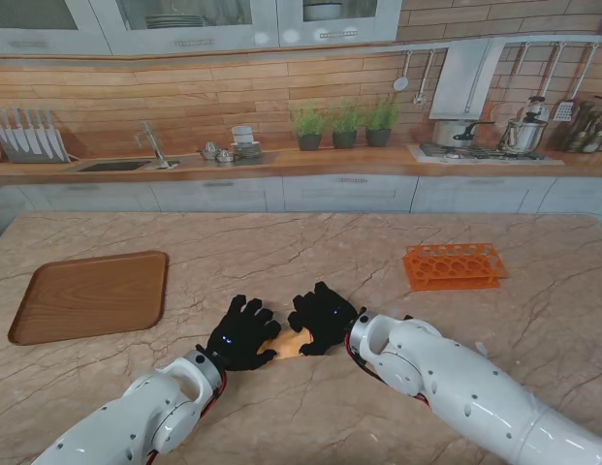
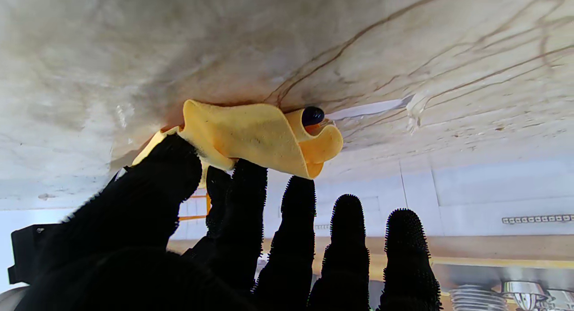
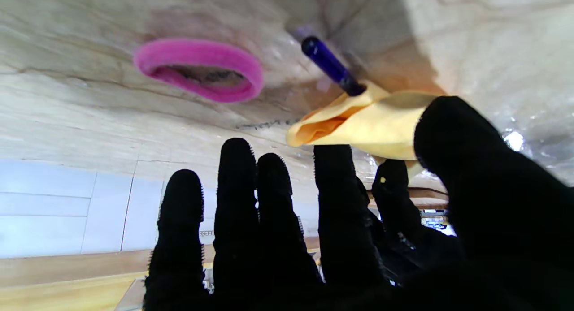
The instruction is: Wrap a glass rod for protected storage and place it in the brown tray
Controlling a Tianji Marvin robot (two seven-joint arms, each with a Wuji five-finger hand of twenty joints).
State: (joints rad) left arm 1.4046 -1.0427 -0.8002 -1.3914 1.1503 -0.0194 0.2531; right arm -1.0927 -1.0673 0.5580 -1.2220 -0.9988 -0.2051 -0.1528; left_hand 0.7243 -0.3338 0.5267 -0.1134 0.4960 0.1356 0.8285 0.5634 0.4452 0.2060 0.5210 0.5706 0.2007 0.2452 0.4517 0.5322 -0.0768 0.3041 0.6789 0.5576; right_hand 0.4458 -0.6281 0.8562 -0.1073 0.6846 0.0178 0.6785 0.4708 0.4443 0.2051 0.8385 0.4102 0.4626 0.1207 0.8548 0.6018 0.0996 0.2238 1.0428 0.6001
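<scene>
Nearest on the marble bench, a yellow cloth is lying between the left hand and the right hand, each hand being open at one end of it. The cloth is being kept curled around the glass rod, whose dark blue tip is being left exposed past the fold. A pink hair band is lying near that tip. Farther off, the brown tray is sitting at the left and an orange tube rack at the right.
</scene>
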